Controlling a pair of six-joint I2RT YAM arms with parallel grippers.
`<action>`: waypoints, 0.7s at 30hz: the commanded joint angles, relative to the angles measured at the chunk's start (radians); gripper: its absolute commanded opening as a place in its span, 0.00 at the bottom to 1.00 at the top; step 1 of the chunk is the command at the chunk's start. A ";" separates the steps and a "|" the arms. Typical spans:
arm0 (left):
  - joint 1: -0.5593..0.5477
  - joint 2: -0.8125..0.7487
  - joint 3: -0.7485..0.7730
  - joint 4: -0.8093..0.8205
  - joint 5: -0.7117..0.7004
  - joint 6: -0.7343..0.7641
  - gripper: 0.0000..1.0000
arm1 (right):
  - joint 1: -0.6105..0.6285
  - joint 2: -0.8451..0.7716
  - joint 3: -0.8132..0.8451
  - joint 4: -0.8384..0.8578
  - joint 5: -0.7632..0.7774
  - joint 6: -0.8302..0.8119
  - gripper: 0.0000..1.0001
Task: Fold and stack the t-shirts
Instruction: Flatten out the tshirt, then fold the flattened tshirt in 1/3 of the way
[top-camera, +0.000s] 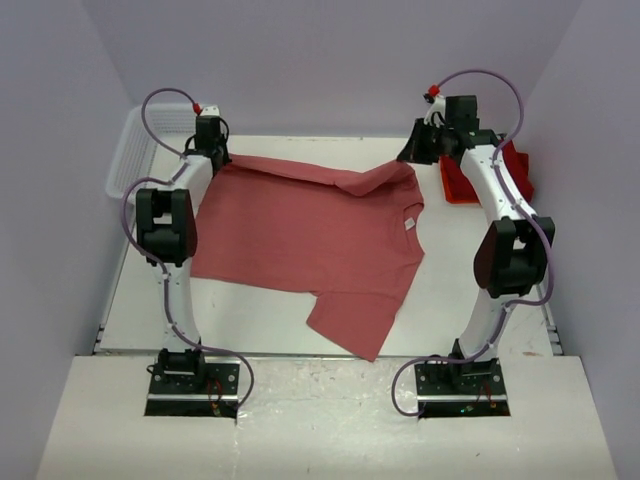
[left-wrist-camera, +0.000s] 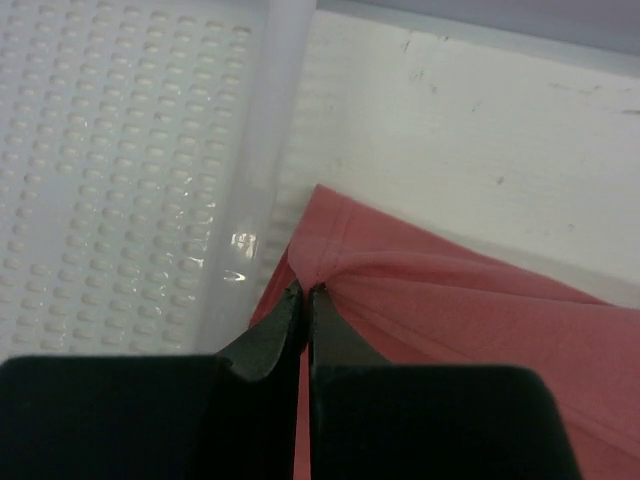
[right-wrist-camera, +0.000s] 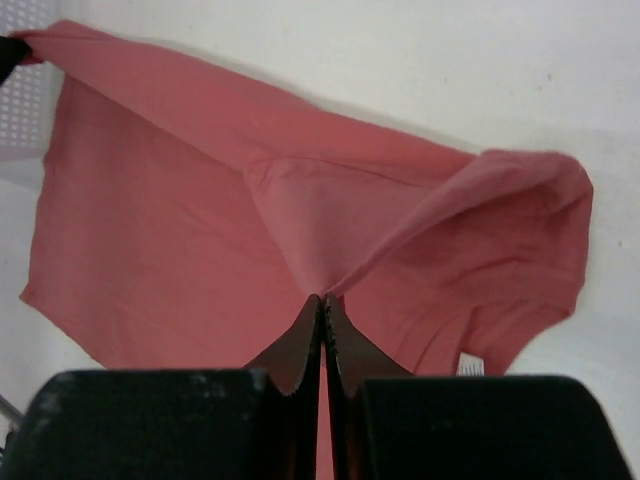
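Observation:
A faded salmon-red t-shirt (top-camera: 300, 235) lies spread on the white table, one sleeve toward the near edge. My left gripper (top-camera: 217, 160) is shut on the shirt's far left corner (left-wrist-camera: 315, 272), next to the basket. My right gripper (top-camera: 415, 158) is shut on cloth at the shirt's far right, and a fold of it is lifted (right-wrist-camera: 330, 270). The shirt's white neck label (right-wrist-camera: 470, 366) shows in the right wrist view. A brighter red folded shirt stack (top-camera: 458, 180) lies at the far right, partly hidden behind the right arm.
A white plastic mesh basket (top-camera: 140, 150) stands at the far left corner, its wall (left-wrist-camera: 120, 180) close beside my left gripper. Purple walls enclose the table on three sides.

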 joint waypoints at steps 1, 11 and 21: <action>0.019 0.021 0.053 -0.048 -0.057 0.021 0.00 | 0.005 -0.068 -0.070 -0.047 0.092 0.029 0.00; 0.021 0.061 0.070 -0.108 -0.020 -0.001 0.00 | 0.020 -0.113 -0.232 -0.009 0.159 0.074 0.00; 0.019 0.021 0.004 -0.092 0.015 -0.018 0.00 | 0.046 -0.226 -0.423 0.003 0.257 0.105 0.00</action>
